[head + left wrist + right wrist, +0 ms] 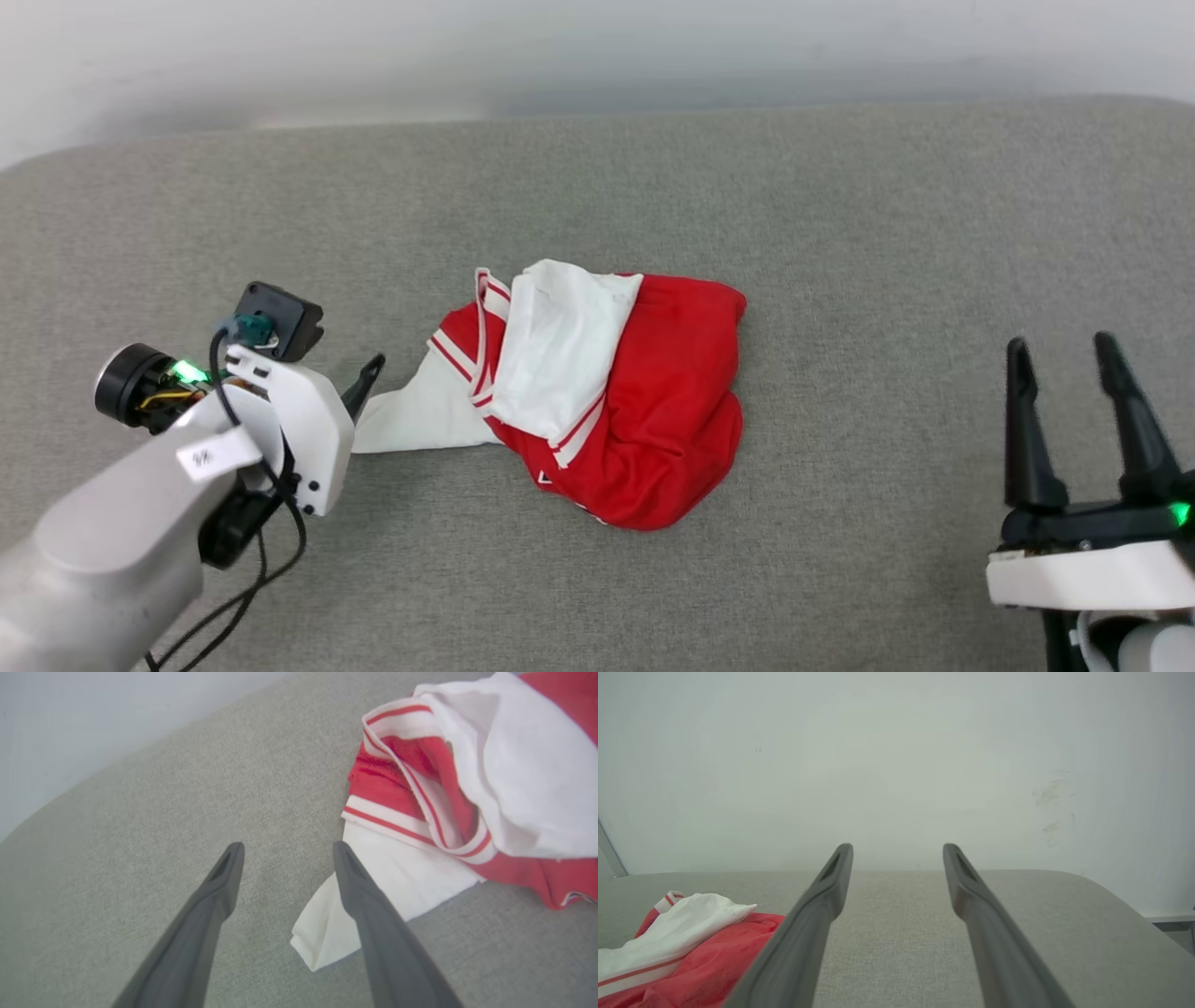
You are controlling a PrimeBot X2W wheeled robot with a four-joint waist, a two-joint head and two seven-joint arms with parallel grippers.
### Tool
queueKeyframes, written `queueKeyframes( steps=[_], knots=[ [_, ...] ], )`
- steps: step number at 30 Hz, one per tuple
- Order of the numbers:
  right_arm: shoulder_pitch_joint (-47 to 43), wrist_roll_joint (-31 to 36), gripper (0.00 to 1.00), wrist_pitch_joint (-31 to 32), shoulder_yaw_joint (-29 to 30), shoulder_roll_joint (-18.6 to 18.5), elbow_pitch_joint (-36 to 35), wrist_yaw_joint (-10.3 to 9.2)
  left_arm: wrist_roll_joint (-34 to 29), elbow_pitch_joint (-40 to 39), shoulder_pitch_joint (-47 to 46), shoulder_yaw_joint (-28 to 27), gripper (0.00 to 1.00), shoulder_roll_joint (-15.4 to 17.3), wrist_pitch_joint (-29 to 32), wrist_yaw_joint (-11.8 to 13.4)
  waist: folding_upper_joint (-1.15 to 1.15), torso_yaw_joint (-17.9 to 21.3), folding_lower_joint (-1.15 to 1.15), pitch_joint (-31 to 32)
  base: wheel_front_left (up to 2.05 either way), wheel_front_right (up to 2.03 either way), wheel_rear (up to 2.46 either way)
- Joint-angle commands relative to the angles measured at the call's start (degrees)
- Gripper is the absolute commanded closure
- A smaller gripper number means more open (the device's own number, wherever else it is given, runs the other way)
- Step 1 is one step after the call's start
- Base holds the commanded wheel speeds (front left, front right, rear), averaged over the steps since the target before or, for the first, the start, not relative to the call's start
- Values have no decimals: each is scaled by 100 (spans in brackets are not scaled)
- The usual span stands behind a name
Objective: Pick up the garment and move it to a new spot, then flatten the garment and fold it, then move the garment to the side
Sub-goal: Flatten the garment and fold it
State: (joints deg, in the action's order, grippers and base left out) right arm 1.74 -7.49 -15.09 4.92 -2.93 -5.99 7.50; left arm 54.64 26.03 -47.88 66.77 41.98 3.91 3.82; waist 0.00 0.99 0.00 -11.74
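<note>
Garment [644, 401]: lay crumpled in a heap, red body w/ one white sleeve flopped across it; second white sleeve [420, 415] trailed out flat on its left.
L gripper [287, 845]: fingers spread, nothing between them; hung just left of garment, one finger over that sleeve's tip.
R gripper [1061, 341]: fingers spread, empty, well right of garment.
Risk 1: had you pinched the sleeve tip alone, garment would prob. drag as a bunch, not open out.
Risk 2: too low an approach could snag the grey padded surface [840, 233] beneath garment.
Room: bare surface all round garment, most on its right & behind.
Edges: surface's back edge & wall [597, 47] stood well behind garment; you had margin.
</note>
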Motion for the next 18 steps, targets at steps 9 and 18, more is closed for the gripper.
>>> queueKeyframes(
  steps=[9, 18],
  knots=[
    [781, 557, 0, -11, 138, -231, -536, -2, -382, -724, 1021, -979, 0, -286, -1899, 1514, 0, -270, 0, 370, 0, 0, 0],
    [2014, 277, 0, -12, -665, -1420, -138, -2, -2423, -2306, 2871, -3449, 0, -1123, -1909, 2379, 0, -418, 0, 347, 0, 0, 0]
  ],
)
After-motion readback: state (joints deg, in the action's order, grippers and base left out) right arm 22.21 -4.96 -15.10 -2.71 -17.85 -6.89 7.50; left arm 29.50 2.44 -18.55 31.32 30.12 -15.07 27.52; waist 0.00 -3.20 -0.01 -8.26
